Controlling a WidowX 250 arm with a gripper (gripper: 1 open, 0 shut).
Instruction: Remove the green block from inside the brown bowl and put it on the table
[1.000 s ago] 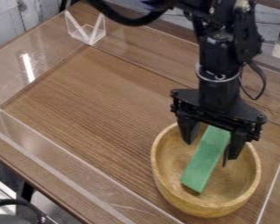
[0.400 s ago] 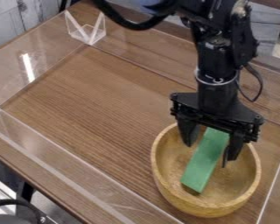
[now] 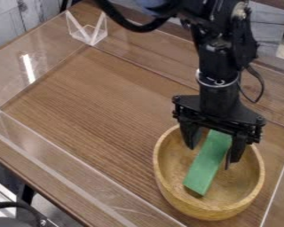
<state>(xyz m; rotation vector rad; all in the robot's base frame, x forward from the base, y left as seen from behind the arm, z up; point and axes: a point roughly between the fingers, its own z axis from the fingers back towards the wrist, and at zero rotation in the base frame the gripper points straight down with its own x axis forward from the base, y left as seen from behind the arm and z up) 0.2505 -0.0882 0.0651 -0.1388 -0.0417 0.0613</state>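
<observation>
While the black arm hangs straight down over the near right part of the desk [image 3: 97,97], its pincer [image 3: 216,152] stands wide open, fingers spread either side of the upper end of the green block [image 3: 209,165]. The left finger sits just beside the block's left edge, the right finger is down inside the bowl on the other side, and whether either one actually touches the block I can't tell from here. The block itself lies inside the brown bowl [image 3: 180,197], tilted: its lower end is down near the front left of the bowl's floor, its upper end leans up toward the far rim, under the pincer's body. The bowl rests close to the desk's right edge and near its front edge, well apart from everything else. Low clear plastic walls [image 3: 43,137] run along the desk's left and front edges, catching the light. Up at the far left corner, a small clear triangular stand [image 3: 88,29] sits by the wall. Black cables loop off the arm at the top.
</observation>
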